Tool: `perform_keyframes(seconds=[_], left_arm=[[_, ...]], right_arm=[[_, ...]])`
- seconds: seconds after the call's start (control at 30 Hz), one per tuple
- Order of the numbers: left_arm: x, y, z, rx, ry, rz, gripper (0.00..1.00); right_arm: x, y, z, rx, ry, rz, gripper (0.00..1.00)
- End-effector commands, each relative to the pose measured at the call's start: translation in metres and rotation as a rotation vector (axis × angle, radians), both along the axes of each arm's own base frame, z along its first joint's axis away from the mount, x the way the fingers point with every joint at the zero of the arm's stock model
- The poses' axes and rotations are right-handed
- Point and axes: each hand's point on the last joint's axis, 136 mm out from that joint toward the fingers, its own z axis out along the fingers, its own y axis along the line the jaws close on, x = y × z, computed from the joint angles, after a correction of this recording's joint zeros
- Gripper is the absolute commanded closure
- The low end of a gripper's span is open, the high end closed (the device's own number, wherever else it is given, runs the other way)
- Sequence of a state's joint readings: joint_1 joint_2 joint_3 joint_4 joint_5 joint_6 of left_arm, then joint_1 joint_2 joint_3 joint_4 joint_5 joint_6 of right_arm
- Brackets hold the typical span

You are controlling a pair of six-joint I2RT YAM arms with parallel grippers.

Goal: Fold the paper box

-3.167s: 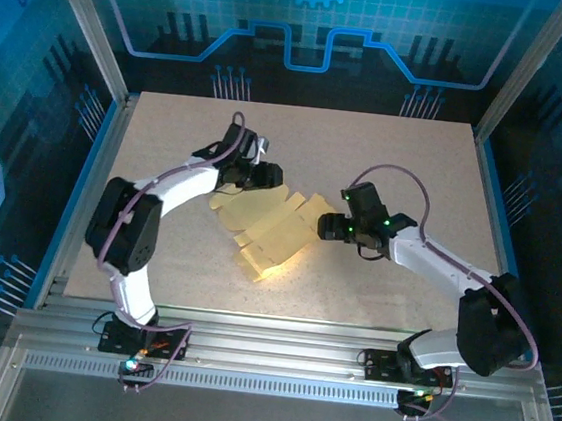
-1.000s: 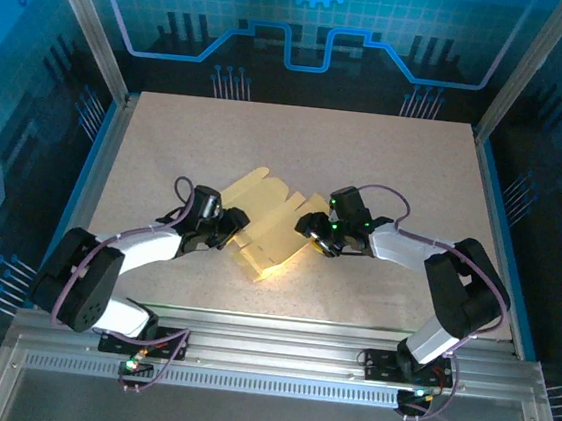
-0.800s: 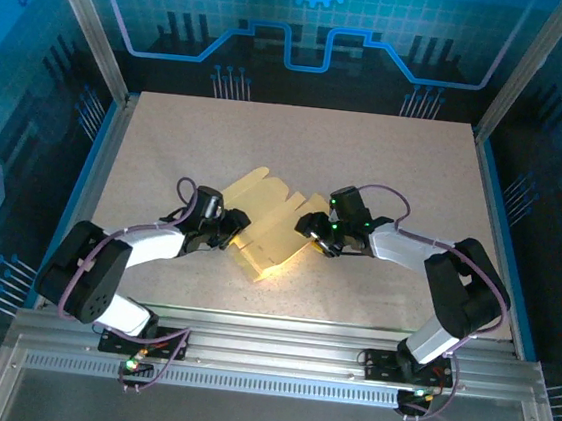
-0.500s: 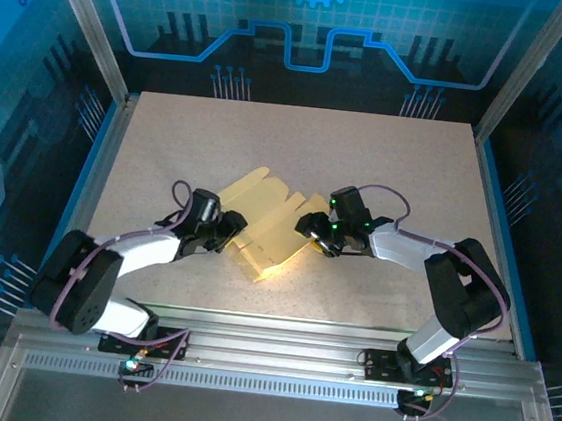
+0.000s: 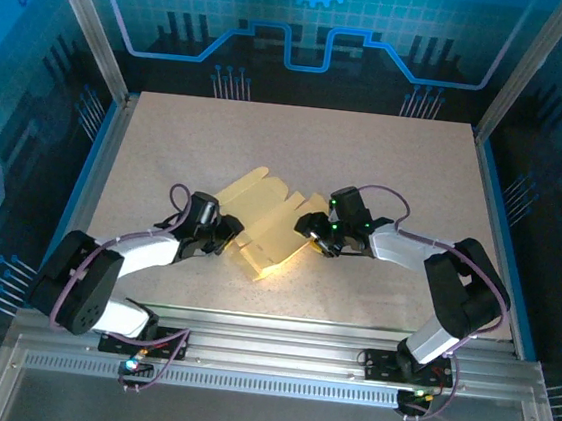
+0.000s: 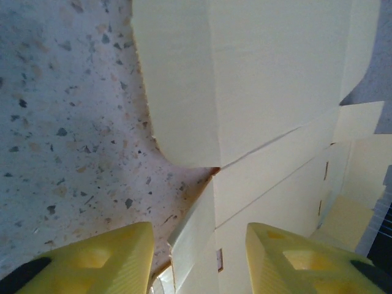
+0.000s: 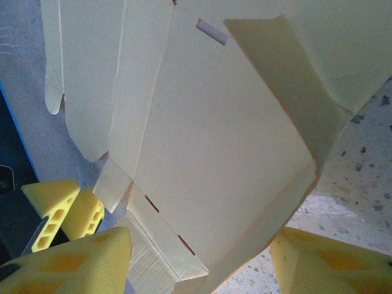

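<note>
Left pincer point(image 6: 199, 248) should, I'd say, close squarely on the raised flap of the paper box point(image 6: 275, 92), near its crease, while the right pincer point(image 7: 202, 263) steadies the opposite side so the blank, lying between them, cannot slide on the counter point(image 6: 61, 122). Both stand spread. The left straddles that flap edge unpinched, and the right has an upturned corner between its fingers.
</note>
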State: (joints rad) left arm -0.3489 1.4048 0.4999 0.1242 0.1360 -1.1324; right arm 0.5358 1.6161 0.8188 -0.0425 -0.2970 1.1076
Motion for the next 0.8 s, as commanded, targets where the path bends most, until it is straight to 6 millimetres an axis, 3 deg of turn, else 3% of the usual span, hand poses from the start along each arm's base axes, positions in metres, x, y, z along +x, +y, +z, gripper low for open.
perform_keyframes(seconds=[0.0, 0.6, 0.77], left_arm=[[0.0055, -0.0094, 0.0008, -0.062, -0.010, -0.011, 0.62], [0.0114, -0.0135, -0.0061, -0.019, -0.093, -0.102, 1.00], [0.0138, -0.0132, 0.0030, 0.014, -0.189, -0.154, 1.00]], right_arm=[[-0.0047, -0.0014, 0.0009, 0.015, 0.012, -0.004, 0.38], [-0.0047, -0.0049, 0.0001, 0.023, 0.015, -0.013, 0.38], [-0.0025, -0.0067, 0.0013, 0.025, 0.010, -0.016, 0.38]])
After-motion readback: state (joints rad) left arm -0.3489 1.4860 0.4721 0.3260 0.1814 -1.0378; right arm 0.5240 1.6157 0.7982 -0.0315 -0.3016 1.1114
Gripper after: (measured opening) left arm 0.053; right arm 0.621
